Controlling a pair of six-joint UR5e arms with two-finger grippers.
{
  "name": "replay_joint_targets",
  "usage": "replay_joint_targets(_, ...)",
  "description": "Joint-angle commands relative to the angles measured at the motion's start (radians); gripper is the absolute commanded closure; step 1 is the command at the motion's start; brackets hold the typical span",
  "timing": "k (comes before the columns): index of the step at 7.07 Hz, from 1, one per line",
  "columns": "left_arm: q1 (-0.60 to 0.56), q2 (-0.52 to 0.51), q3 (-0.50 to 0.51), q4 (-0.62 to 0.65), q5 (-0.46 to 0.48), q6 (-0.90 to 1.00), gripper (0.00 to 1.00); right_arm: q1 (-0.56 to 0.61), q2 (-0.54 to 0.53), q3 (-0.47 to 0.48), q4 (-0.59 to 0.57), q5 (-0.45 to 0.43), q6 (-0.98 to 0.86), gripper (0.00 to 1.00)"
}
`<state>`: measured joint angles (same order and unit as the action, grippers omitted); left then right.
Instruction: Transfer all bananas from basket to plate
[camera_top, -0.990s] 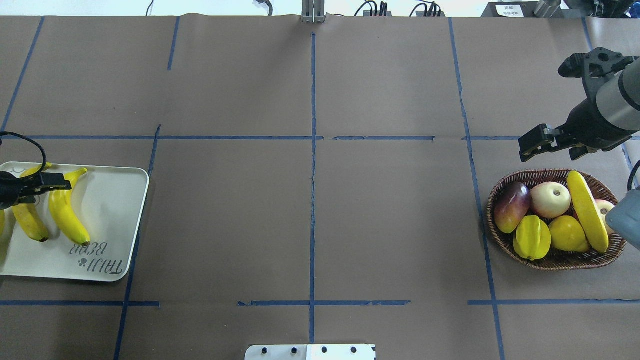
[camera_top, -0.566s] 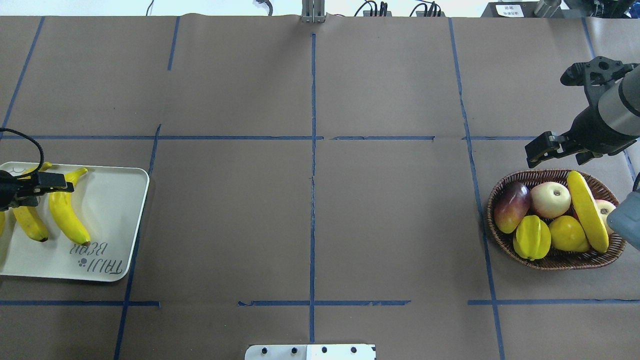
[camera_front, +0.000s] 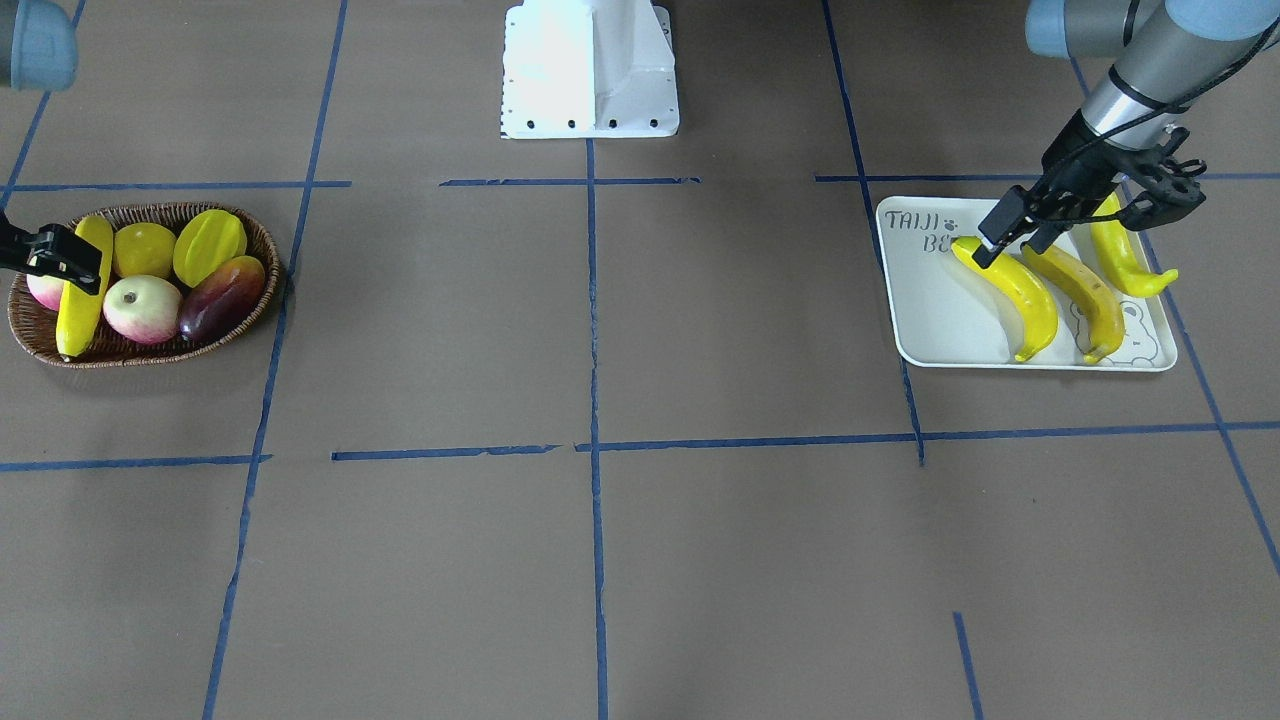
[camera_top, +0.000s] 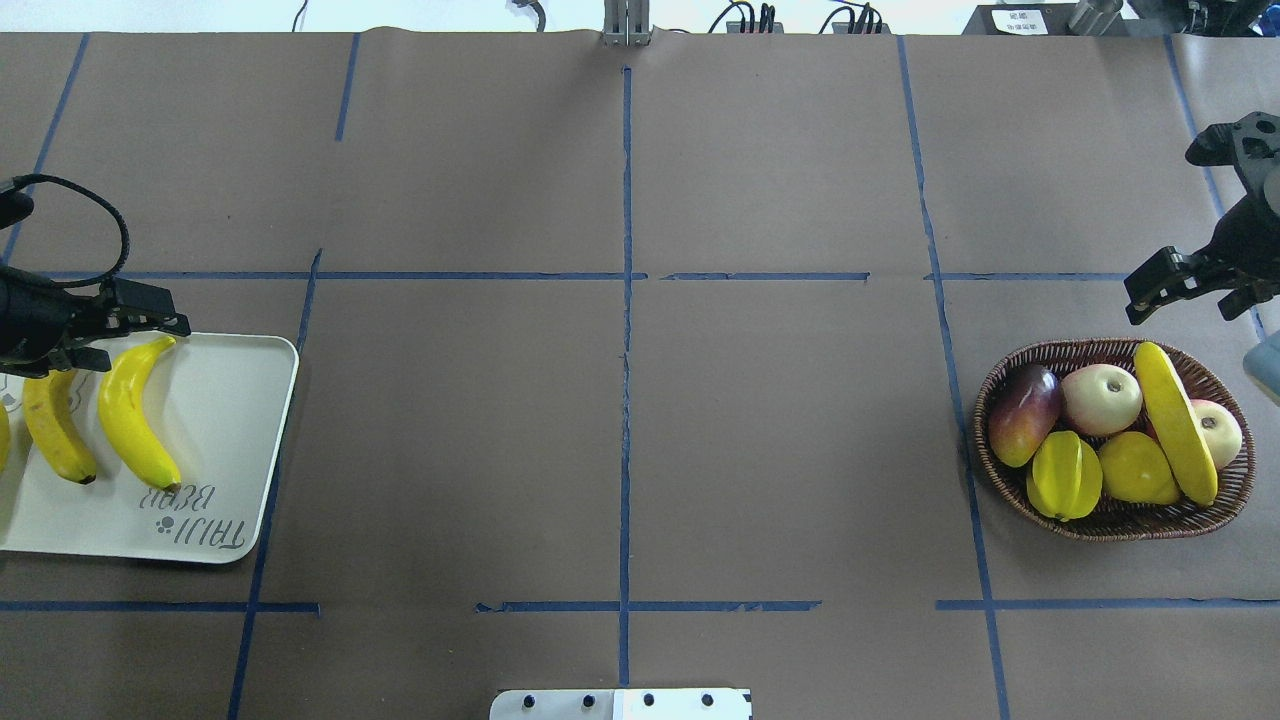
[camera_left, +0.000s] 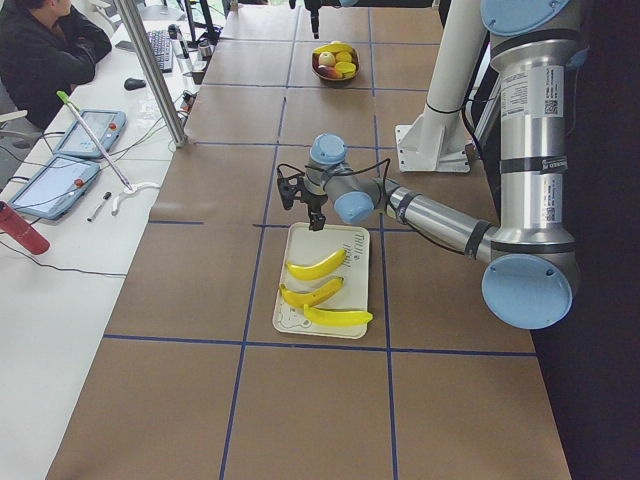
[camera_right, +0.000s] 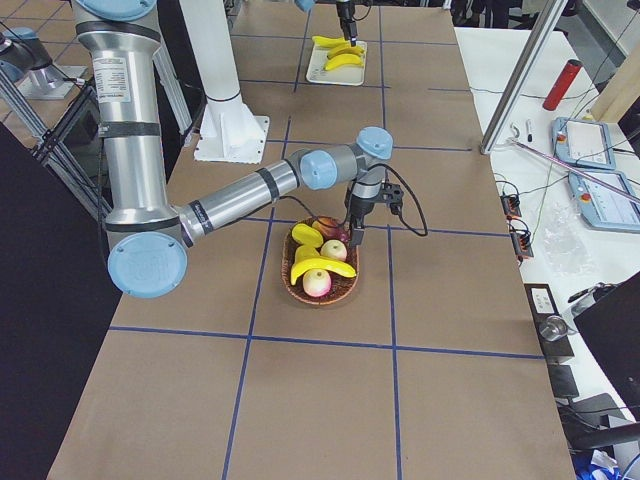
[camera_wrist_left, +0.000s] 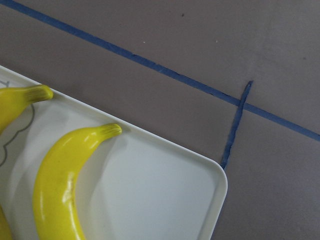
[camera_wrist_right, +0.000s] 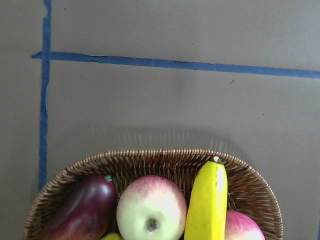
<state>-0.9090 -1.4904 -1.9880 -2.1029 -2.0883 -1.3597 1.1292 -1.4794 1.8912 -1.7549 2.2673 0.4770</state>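
Three bananas lie side by side on the plate (camera_top: 225, 420) at the table's left: one (camera_top: 135, 415), a duller one (camera_top: 55, 430), and a third cut off at the view's edge, which shows in the front view (camera_front: 1120, 250). My left gripper (camera_top: 138, 335) hangs open and empty over the plate's far edge, well above the stem tips. One banana (camera_top: 1175, 425) lies across the fruit in the basket (camera_top: 1115, 528) at the right. My right gripper (camera_top: 1182, 298) is open and empty above the table just beyond the basket's far rim. Its wrist view shows that banana's tip (camera_wrist_right: 207, 200).
The basket also holds a mango (camera_top: 1022, 412), two apples (camera_top: 1100, 398), a starfruit (camera_top: 1065, 475) and a lemon (camera_top: 1138, 468). The robot's white base (camera_top: 620, 704) is at the near edge. Blue tape lines cross the brown table cover.
My left gripper has lifted off the bananas and moved to the plate's far edge. My right gripper has swung further right, away from the table's middle, staying beyond the basket.
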Motion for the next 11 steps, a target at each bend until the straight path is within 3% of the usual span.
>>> replay_joint_targets(1, -0.001, -0.022, -0.003, 0.012, 0.002, 0.001, 0.00, 0.018, 0.011, -0.152, 0.108, 0.076, -0.009, 0.00)
replay_joint_targets(2, -0.001, -0.031, -0.005, 0.012, 0.002, 0.001, 0.00, 0.018, -0.001, -0.264, 0.237, 0.090, -0.008, 0.00)
replay_joint_targets(3, -0.002, -0.039, -0.006, 0.012, 0.004, 0.001, 0.00, 0.018, -0.022, -0.312, 0.314, 0.090, 0.001, 0.00)
replay_joint_targets(7, -0.007, -0.039, -0.014, 0.012, 0.005, 0.001, 0.00, 0.018, -0.024, -0.304, 0.311, 0.161, 0.012, 0.00)
replay_joint_targets(11, -0.007, -0.039, -0.017, 0.012, 0.005, 0.001, 0.00, 0.011, -0.039, -0.304, 0.313, 0.159, 0.009, 0.04)
